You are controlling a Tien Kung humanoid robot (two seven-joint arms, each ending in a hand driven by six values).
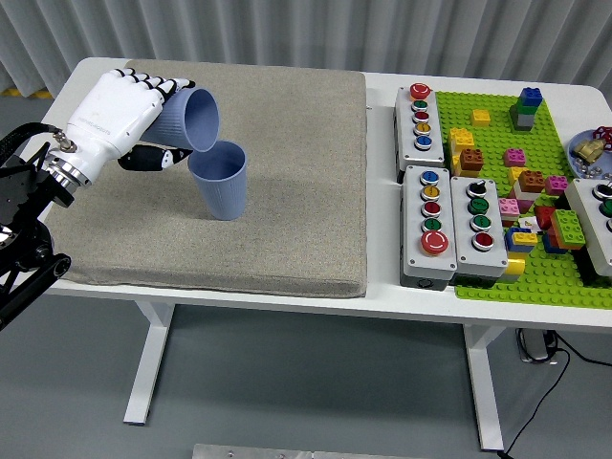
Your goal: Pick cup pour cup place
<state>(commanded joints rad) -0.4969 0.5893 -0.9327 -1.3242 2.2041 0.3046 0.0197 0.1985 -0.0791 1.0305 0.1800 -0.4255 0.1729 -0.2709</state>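
A blue cup is clamped in the left hand, tipped on its side with its mouth just above the rim of a second blue cup set upright on the grey mat.

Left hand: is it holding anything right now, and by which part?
Yes. The left hand grips a blue cup around its side wall near the base, tipped with its mouth over the standing cup.
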